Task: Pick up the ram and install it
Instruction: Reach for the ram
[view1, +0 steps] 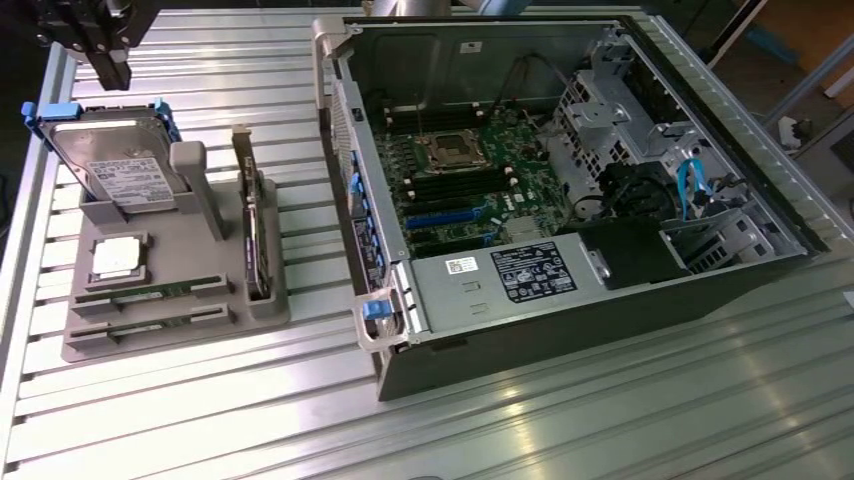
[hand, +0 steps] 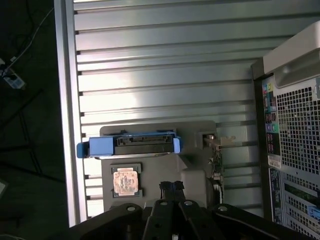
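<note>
ribbed metal table (view1: 561, 420) under bright light, and on it sits a grey tray (view1: 174, 335) of parts. the gripper (view1: 112, 78) hangs high over the tray, up by the hard drive (view1: 114, 165) with its blue clips. from the wrist, the gripper (hand: 172, 187) has its fingers pressed together, nothing between them. the ram stick (view1: 144, 292) lies in a slot at the tray end away from the hard drive, the second ram stick (view1: 134, 326) just beside it. a chip (view1: 118, 256) rests mid-tray, and a card (view1: 251, 235) stands upright on the tray's side facing the open computer case (view1: 534, 330).

Slatted table (view1: 601, 410) with grey tray (view1: 174, 338), computer case (view1: 561, 325)
</note>
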